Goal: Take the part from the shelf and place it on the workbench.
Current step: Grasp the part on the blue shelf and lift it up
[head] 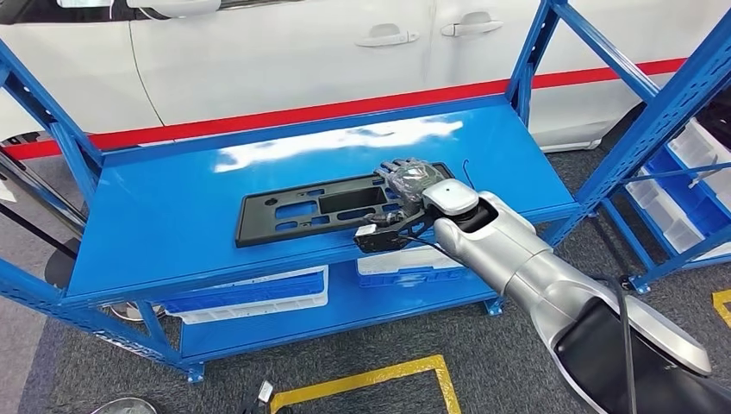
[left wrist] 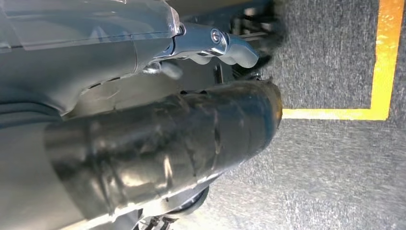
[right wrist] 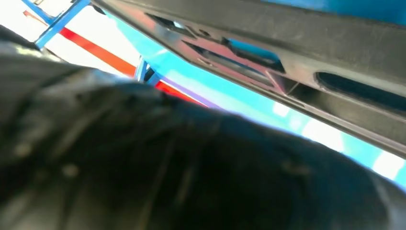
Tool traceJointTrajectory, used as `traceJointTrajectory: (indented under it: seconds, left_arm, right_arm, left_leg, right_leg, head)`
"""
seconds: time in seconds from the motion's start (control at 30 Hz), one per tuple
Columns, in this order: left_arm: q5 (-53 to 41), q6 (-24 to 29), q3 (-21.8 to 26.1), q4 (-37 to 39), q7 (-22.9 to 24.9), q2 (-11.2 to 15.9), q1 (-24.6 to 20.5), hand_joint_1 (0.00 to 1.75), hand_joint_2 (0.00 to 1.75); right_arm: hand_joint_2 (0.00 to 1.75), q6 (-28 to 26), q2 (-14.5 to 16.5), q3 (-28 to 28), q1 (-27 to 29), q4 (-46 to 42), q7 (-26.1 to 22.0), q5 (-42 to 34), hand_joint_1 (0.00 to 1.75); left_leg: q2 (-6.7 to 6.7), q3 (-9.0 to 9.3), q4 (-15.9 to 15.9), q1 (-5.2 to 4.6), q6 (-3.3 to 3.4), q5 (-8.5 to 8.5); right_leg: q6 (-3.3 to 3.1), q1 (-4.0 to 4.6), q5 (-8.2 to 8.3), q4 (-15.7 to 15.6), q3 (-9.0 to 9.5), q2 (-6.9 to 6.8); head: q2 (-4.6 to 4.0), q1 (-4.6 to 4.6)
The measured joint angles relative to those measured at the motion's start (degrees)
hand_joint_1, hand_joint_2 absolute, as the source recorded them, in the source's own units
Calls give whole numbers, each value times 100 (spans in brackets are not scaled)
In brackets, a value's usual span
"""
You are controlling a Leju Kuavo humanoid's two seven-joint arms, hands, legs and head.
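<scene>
1. One part, a flat black plastic panel with cut-outs, lies on the blue top shelf, so I judge the task barely begun: nothing lifted, nothing carried, nothing set down
2. My right robot hand is over the right end of the part, fingers stretched across its edge; I cannot tell whether it is touching or already gripping, because the right wrist view is blurred dark by the hand itself, with the part running close past it
3. My left robot hand hangs by the robot's side over the floor; its fingers look stretched out with nothing in them, so I'd call it open and idle
4. What is left, as I read it: secure the grasp, lift the part off the shelf, turn to the desk and put it down. I see no desk from here
5. Shelf surface is glossy blue metal with a bright glare patch behind the part; blue-and-white bins sit on the lower level
6. Behind the rack stands a white car with a red stripe; the floor is grey carpet with yellow tape marking
</scene>
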Motion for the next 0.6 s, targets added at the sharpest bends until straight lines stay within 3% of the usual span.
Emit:
traceJointTrajectory:
  seconds: [0.07,0.17,0.23,0.3,0.37,0.4,0.43,0.47,0.53,0.6]
  left_arm:
    - [2,15,-1,0,4,-2,3,0,0]
    - [4,28,-3,2,8,-1,9,0,0]
    - [5,31,-3,2,10,0,9,0,0]
    - [7,38,-3,2,15,-1,5,0,0]
    - [9,44,-3,3,23,-1,5,0,0]
    - [9,45,-3,4,27,-1,6,0,0]
    - [9,45,-3,4,28,-1,7,0,0]
    - [9,45,-3,3,29,-2,7,0,0]
    - [9,45,-3,2,29,-4,7,0,0]
    - [12,46,-3,2,31,-5,3,0,0]
  right_arm:
    - [0,-7,-12,0,2,6,-10,-7,0]
    - [0,-8,-28,2,24,17,-25,-15,0]
    - [0,-8,-49,2,27,19,-34,-24,0]
    - [0,-7,-79,2,33,22,-40,-36,0]
    - [0,-5,-100,2,70,31,-46,-41,0]
    - [0,-5,-108,3,98,37,-48,-42,0]
    - [0,-5,-115,4,121,42,-49,-42,0]
    - [0,-5,-123,5,133,45,-50,-42,0]
    - [0,-5,-136,7,124,48,-50,-42,0]
    - [0,-5,-142,7,108,48,-51,-43,0]
  left_leg:
    - [-13,254,-520,-5,27,163]
    - [-28,283,-607,-39,121,162]
    - [-21,301,-647,-36,191,185]
    - [-8,316,-676,-27,249,196]
    - [-1,316,-677,-34,272,190]
    - [-1,317,-676,-36,275,188]
    - [-3,321,-675,-38,278,185]
    - [-7,330,-674,-38,277,182]
    - [-14,353,-671,-43,259,168]
    - [-16,356,-664,-59,218,155]
  right_leg:
    - [57,4,-44,69,-26,9]
    - [132,10,-43,81,-60,19]
    - [185,-11,-133,182,-97,12]
    - [230,-25,-424,675,-319,1]
    - [259,-32,-746,1431,-696,-3]
    - [264,-36,-798,1674,-827,-3]
    - [263,-39,-738,1714,-861,-4]
    - [253,-40,-569,1515,-776,-4]
    - [221,-34,-159,729,-401,-7]
    - [191,-5,13,179,-146,-3]
  head:
    - [0,2]
    - [0,5]
    - [0,6]
    - [0,7]
    - [0,7]
    - [0,7]
    - [0,7]
    - [0,7]
    - [0,7]
    - [0,5]
